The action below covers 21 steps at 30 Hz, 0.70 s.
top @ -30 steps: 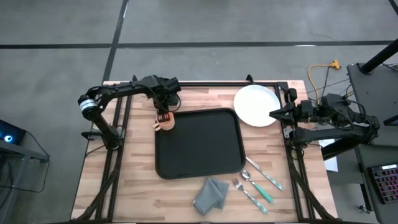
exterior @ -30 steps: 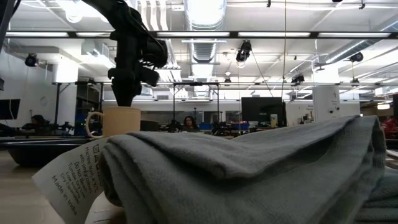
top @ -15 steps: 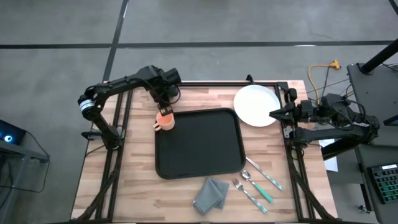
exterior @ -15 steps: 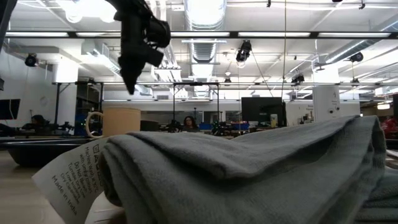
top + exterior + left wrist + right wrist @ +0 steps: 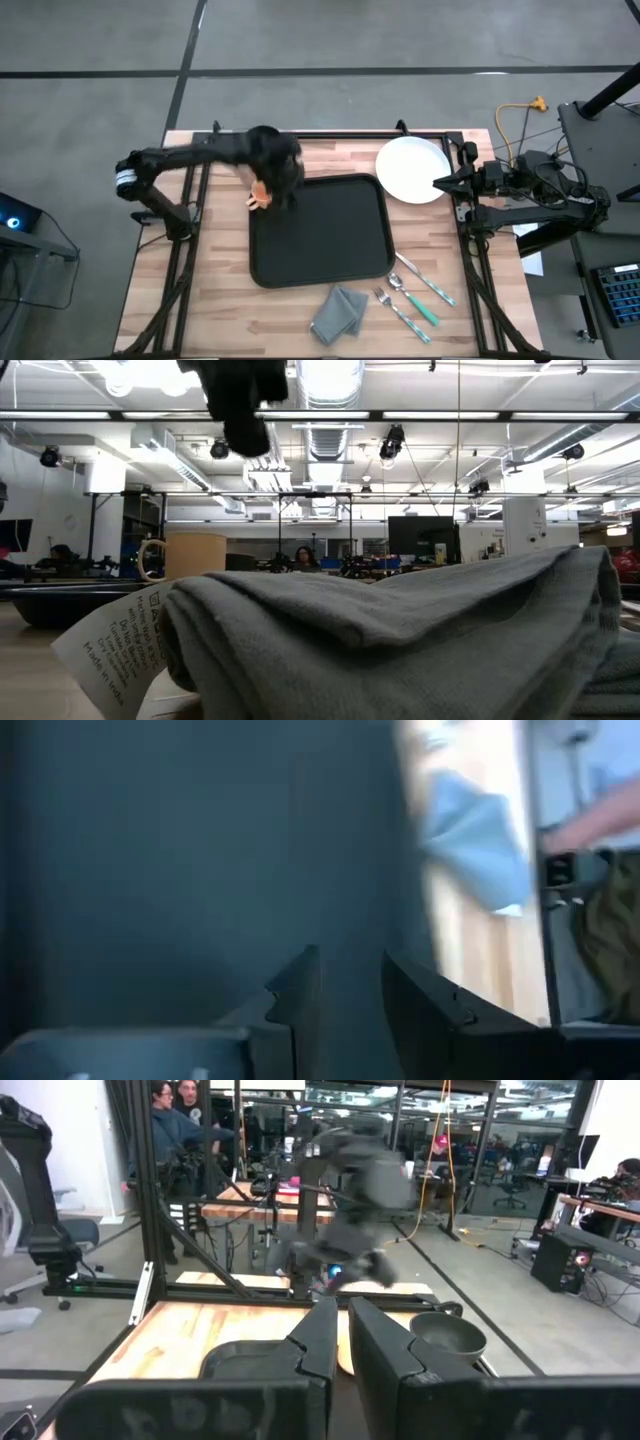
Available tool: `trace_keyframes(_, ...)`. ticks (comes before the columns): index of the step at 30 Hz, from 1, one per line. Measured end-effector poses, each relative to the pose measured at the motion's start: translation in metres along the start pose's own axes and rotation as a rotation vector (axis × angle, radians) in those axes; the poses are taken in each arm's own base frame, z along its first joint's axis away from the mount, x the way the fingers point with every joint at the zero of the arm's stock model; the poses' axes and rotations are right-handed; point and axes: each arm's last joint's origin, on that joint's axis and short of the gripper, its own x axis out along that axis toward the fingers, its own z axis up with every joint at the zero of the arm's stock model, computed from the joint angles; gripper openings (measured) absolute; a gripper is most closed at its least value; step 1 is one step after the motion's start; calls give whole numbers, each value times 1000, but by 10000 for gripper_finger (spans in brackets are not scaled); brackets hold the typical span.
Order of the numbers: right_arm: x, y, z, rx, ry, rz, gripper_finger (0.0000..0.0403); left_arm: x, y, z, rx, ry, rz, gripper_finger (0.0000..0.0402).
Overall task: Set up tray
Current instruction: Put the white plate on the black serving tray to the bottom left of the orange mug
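Left pincer (image 5: 285, 185) hangs over the tray's (image 5: 330, 255) corner, empty, fingers a bit apart, right by the cup (image 5: 259, 194). A careless swing could tip that cup. Right pincer (image 5: 440, 183) sits closed by the plate (image 5: 410, 167).

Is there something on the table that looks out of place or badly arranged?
Nothing is spilled or damaged. The tray holds the orange mug on its corner, and the plate, cutlery and grey napkin lie outside it.
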Motion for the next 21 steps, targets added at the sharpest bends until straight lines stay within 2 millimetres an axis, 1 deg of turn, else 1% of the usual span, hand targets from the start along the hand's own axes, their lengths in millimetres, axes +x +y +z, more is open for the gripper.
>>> trace_keyframes(2, 0, 0, 0, -2, 0, 0, 22, 10, -25, -5, 60, -75, -56, 91)
trace_keyframes(4, 0, 0, 0, 0, 0, 0, 22, 18, -53, -17, 139, -112, -115, 93)
trace_keyframes(7, 0, 0, 0, -2, 0, 0, 22, 28, -88, -49, 271, -112, -210, 93)
trace_keyframes(10, 0, 0, 0, -3, 0, 0, 22, 30, -112, -81, 412, -205, -298, 93)
trace_keyframes(12, 0, 0, 0, -1, 0, 0, 22, 28, -121, -99, 499, -307, -353, 93)
trace_keyframes(14, 0, 0, 0, -1, 0, 0, 22, 22, -124, -114, 551, -380, -392, 93)
trace_keyframes(17, 0, 0, 0, 0, 0, 0, 22, 8, -122, -128, 528, -464, -423, 93)
trace_keyframes(19, 0, 0, 0, -2, 0, 0, 22, 6, -119, -138, 509, -495, -435, 93)
trace_keyframes(21, 0, 0, 0, -1, 0, 0, 22, 8, -115, -147, 508, -529, -445, 93)
